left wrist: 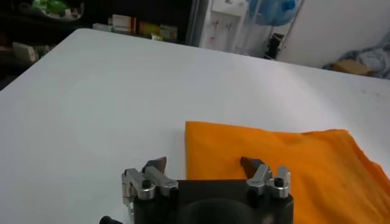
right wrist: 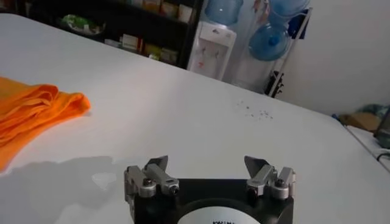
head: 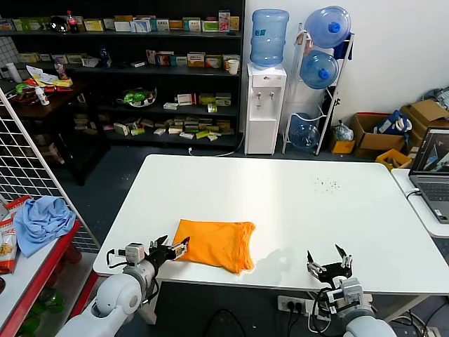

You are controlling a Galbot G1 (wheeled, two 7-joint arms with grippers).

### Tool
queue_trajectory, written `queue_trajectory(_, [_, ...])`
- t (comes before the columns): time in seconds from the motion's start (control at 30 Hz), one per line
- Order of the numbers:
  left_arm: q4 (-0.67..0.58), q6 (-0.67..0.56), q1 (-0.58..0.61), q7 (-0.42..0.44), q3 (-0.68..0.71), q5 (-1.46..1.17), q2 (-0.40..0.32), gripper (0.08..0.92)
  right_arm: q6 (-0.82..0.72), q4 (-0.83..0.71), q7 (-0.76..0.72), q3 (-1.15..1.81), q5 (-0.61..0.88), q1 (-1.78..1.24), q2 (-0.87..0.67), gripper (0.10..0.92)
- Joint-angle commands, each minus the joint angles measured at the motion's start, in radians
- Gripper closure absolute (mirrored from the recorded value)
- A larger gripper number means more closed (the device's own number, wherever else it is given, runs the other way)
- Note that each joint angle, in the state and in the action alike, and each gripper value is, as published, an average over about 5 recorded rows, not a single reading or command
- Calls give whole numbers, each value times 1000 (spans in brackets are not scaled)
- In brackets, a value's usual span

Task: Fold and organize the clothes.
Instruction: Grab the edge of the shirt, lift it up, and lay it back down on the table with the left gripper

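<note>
Left gripper (head: 173,247): fingers spread wide, holding nothing. Tips sit right at the left edge of the orange T-shirt (head: 214,243), near the front-left part of the table (head: 295,203). In the left wrist view the left gripper (left wrist: 205,164) shows one tip over bare white tabletop and the other over the shirt's (left wrist: 286,167) near corner; can't tell if that tip touches the cloth. Arm runs back down-left, off the table's front edge.

Right gripper (head: 328,261): fingers also released, wide apart, empty. It sits over the front-right edge of the table, well apart from the shirt. Right wrist view: right gripper (right wrist: 207,164) over bare tabletop, w/ the shirt's (right wrist: 33,112) bunched edge off to one side, not touching. A few dark specks (right wrist: 256,109) lie further out on the table.

T-shirt: folded into a rough rectangle, lying flat on the table's front-left area, layers showing at its right end; no print visible on the upper side.

Around: light blue cloth (head: 42,221) on a red side table (head: 31,270) left of the robot. Laptop (head: 431,172) open on a separate desk at right. Water cooler (head: 266,91) and shelves (head: 126,70) at the back.
</note>
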Motion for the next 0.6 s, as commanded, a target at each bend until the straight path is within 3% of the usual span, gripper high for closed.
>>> queue_trajectory(0.03, [71,29,-30,24,-31,-46,-8,177,0,2,-1,-2,-3,-6,1,203])
queue_trajectory(0.37, [60,46,-47,44,-18,-72,-19,199,-6,9,0,-5,-7,-3,6,203])
queue_trajectory(0.6, [51,63,-37,58,-8,-71,-21,381,-9,21,2,-5,-7,-6,5,203])
